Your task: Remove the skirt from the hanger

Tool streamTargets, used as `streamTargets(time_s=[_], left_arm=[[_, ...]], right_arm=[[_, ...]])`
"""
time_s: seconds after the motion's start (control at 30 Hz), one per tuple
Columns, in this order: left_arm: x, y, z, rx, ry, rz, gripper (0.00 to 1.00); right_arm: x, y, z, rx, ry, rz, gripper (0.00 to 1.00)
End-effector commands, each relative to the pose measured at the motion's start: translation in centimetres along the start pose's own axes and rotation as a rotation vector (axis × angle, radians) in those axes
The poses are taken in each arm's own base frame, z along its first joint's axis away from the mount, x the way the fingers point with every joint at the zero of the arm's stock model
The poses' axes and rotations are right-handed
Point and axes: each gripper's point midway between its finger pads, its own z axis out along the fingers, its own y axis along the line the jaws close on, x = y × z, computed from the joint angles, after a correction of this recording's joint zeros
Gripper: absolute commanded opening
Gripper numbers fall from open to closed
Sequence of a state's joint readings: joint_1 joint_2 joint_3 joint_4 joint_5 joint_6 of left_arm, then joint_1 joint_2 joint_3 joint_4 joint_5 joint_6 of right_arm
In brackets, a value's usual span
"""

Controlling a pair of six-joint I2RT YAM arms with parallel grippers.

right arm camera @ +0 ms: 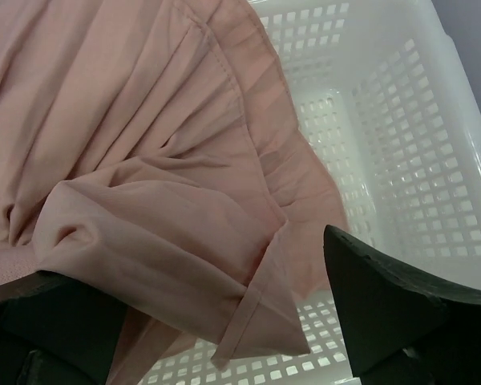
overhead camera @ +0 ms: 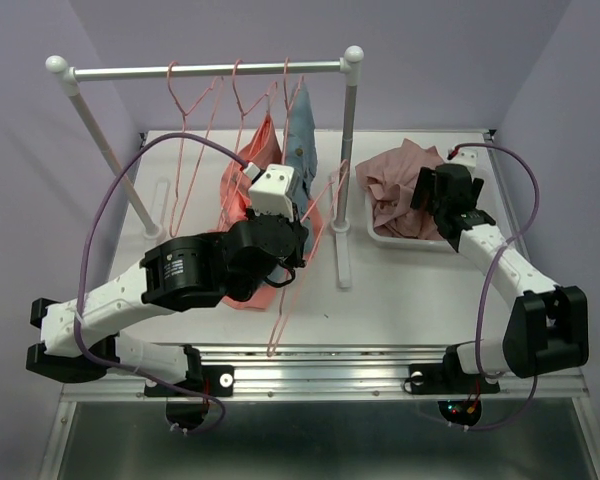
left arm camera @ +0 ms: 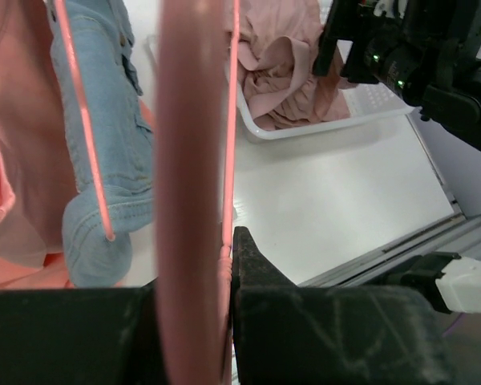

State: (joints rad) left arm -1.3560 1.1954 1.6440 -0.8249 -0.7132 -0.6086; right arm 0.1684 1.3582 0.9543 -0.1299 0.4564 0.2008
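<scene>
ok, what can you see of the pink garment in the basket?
Dusty mauve, thin matte cloth with fine pleats and a stitched ruffled hem. The pink garment lies crumpled in a heap in the white perforated basket, covering part of its floor. The right gripper hangs over it, jaws open either side of a fold; contact unclear.

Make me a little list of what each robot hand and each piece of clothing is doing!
left gripper: shut on a pink hanger
right gripper: open, over the white basket
salmon garment: hanging at the rack, partly hidden by the left arm
mauve garment: crumpled in the basket
denim garment: hanging beside the salmon garment
</scene>
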Motion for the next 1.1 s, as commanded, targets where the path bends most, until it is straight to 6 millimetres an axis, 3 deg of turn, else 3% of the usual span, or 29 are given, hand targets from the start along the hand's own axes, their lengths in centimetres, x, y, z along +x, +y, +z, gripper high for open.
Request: streamTargets(time_s=[0.0, 0.13, 0.3, 0.5, 0.6, 0.67, 0.87, 1.07], left_arm=[[-2.1, 1.7, -0.9, -0.092, -0.046, 0.014, 0.00], [-2.5, 2.8, -0.9, -0.164, -0.068, 0.008, 0.00], [-3.3, 1.7, 0.2, -0.183, -0.098, 0.064, 0.00], [-5.2, 0.9, 1.9, -0.257, -0.133, 0.119, 0.00], [-5.6, 1.7, 3.2, -0.318, -0.139, 0.127, 0.00], [-6.7, 2.5, 3.7, -0.351, -0.155, 0.107, 0.00], [-10.0, 1.7, 5.5, -0.342, -0.207, 0.141, 0.00], [-14.0, 1.5, 6.4, -0.331, -0.273, 0.129, 0.00]], right_arm=[[-4.0, -0.3, -1.9, -0.010, -0.085, 0.100, 1.00], [-6.0, -0.3, -4.5, -0.067, -0.133, 0.132, 1.00], [-7.6, -0.2, -8.0, -0.159, -0.200, 0.177, 1.00], [-8.2, -1.0, -10.7, -0.191, -0.232, 0.189, 1.00], [-7.8, -1.3, -11.4, -0.194, -0.225, 0.200, 1.00], [-8.0, -1.4, -12.4, -0.216, -0.243, 0.212, 1.00], [-8.3, -1.0, -14.7, -0.306, -0.283, 0.219, 1.00], [-8.1, -1.5, -15.4, -0.299, -0.285, 0.217, 1.00]])
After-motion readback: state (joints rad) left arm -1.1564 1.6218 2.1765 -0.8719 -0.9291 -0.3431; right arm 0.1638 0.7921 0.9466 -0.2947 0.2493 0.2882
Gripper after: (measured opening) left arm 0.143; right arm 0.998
